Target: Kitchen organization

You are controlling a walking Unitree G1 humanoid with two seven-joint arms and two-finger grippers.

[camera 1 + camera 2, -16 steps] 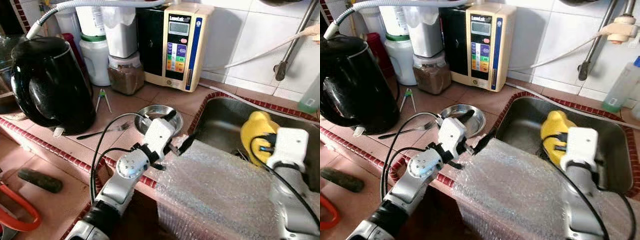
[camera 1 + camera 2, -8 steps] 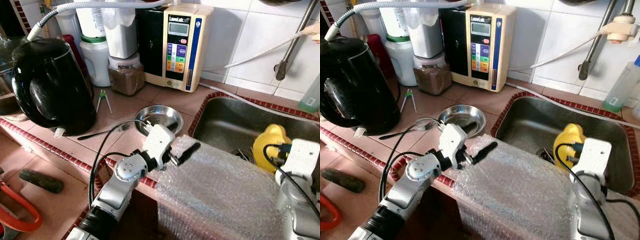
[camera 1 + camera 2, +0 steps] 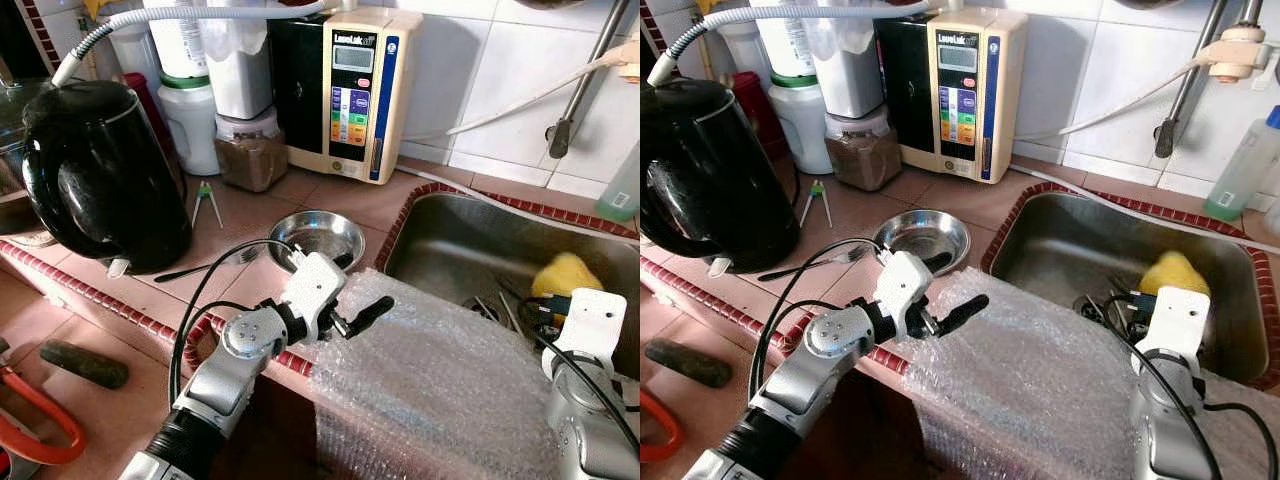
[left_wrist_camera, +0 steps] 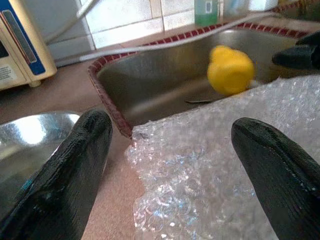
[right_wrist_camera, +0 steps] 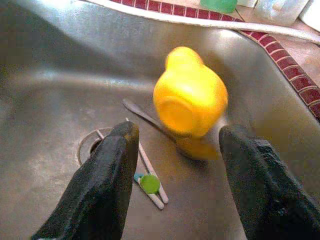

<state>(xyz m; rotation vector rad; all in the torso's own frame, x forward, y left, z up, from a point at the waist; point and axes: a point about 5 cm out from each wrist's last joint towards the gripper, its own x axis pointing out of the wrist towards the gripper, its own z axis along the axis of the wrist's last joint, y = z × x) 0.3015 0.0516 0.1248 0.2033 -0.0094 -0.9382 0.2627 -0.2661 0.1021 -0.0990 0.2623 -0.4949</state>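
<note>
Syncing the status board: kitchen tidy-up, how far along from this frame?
Done: the yellow cup lies in the sink, released. In hand: nothing; right gripper is open above it, left gripper open over the bubble wrap on the counter edge. Left: the wrap, plus fork, steel bowl and small green tongs sit loose on the counter.

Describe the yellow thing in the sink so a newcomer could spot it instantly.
Start at the steel sink set into the tiled counter. Toward its right side, just beyond the right claw, lies a rounded yellow object. It is the one bright yellow item there; its neighbours near the drain are thin pale utensils.
</note>
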